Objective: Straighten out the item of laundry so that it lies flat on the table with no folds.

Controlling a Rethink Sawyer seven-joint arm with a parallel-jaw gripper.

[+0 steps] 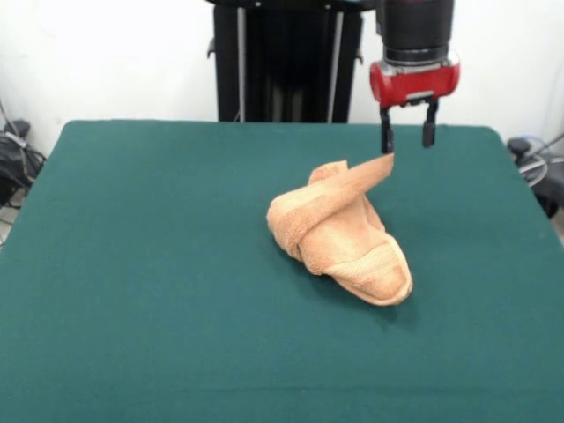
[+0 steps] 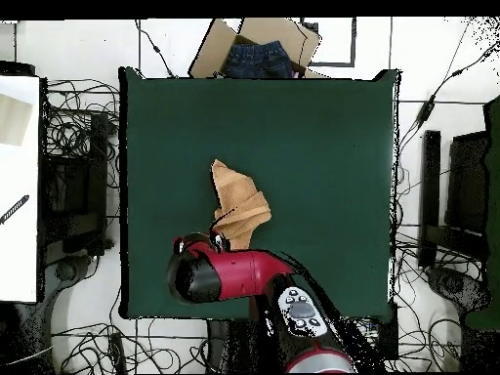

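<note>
The red-and-black tool (image 1: 407,137) is hanging with its two black fingers spread apart, one pinning nothing visible, one tip touching a raised corner of the crumpled peach terry-cloth towel (image 1: 339,233), which is lying near the centre of the dark green felt desk (image 1: 141,264), slightly toward three o'clock in the front view.

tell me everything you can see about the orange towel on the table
The peach-orange terry-cloth towel sits crumpled and twisted in a bunched heap near the middle of the dark green felt-topped table. A woven border band shows at its rounded near end, which rests on the cloth. One corner rises to a point just under the red and black arm's gripper; that corner is not pinched. Seen from overhead it forms a narrow, tapering shape.
</note>
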